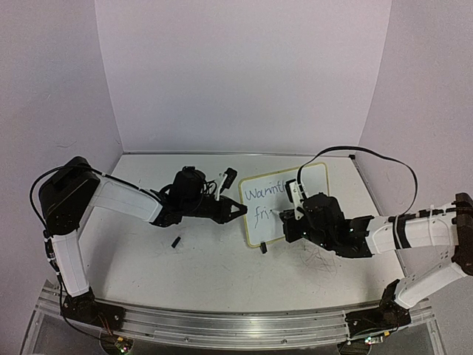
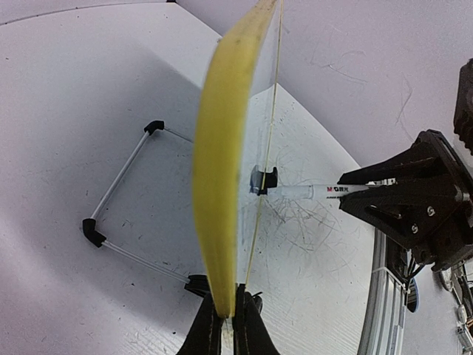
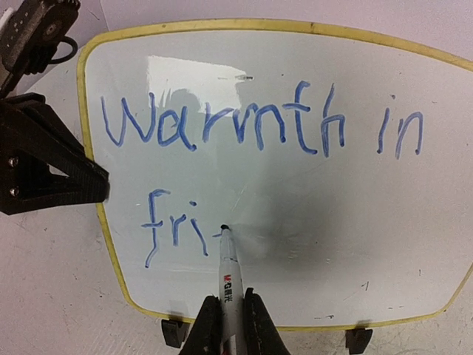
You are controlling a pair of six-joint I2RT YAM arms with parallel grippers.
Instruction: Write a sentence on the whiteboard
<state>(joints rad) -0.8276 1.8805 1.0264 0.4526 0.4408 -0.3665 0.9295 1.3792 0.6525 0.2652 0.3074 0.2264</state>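
I see the whiteboard [image 1: 260, 222] right of centre in the top view, with the left gripper [image 2: 228, 314] pinching its yellow edge. The right gripper [image 3: 228, 319] clamps a marker [image 3: 228, 270], tip on the whiteboard just after "fri" in the sentence [image 3: 259, 126].

whiteboard [image 1: 256, 228] between left tool [image 1: 241, 211] and right tool [image 3: 229, 319] with pen [image 3: 228, 272].

We see a scuffed grey tabletop [image 1: 222, 281] w/ faint scribbles [image 1: 321, 262]. On it: the whiteboard [image 1: 284, 200] on its lower edge, a wire frame [image 2: 118, 196] behind, and a small black piece [image 1: 176, 242] nearby.
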